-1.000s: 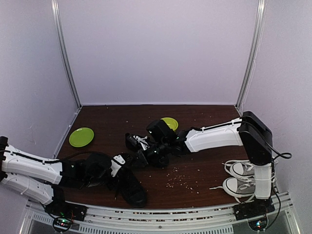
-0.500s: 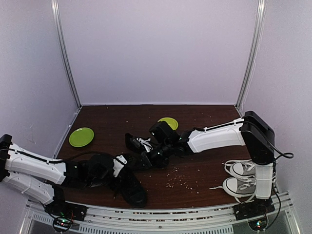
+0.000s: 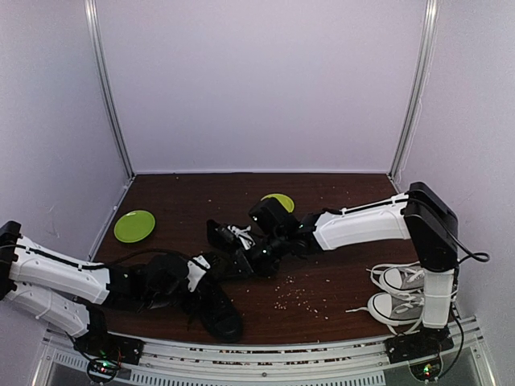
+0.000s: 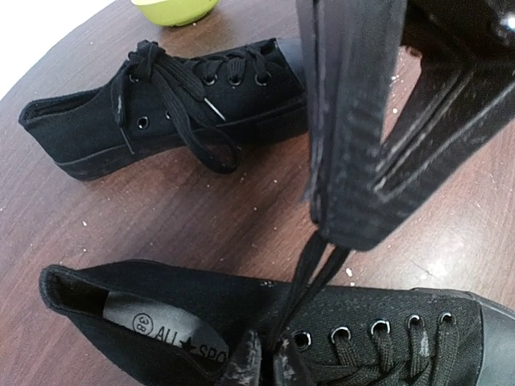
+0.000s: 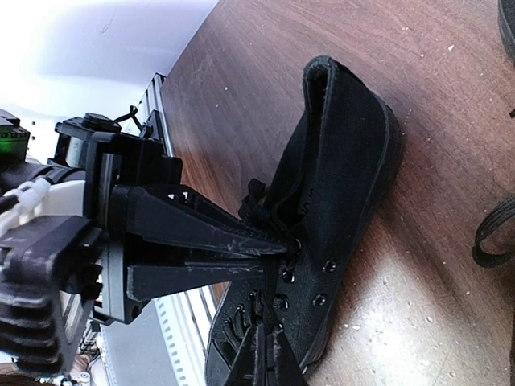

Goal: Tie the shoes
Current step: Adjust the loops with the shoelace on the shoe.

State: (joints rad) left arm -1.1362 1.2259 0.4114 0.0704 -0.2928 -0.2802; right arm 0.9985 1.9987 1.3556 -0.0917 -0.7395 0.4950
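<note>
Two black shoes lie on the brown table. The near shoe (image 3: 219, 310) (image 4: 386, 338) (image 5: 342, 217) lies by the front edge, its collar towards my left gripper. The far shoe (image 3: 225, 235) (image 4: 177, 104) lies behind it with its laces tied in a bow. My left gripper (image 3: 217, 265) (image 4: 270, 363) (image 5: 282, 245) is shut on a black lace (image 4: 310, 281) at the near shoe's top eyelets. The lace runs up taut to my right gripper (image 3: 245, 260) (image 4: 346, 233) (image 5: 269, 362), which is shut on it just above the shoe. The two grippers are close together.
A pair of grey-and-white sneakers (image 3: 398, 293) with white laces sits by the right arm's base. Two green plates lie on the table, one at the left (image 3: 134, 225), one behind the right gripper (image 3: 282, 201). Pale crumbs (image 3: 298, 297) are scattered in the middle.
Both arms have shifted slightly to the right, still gripping the lace over the near shoe. The shoes have stayed where they were.
</note>
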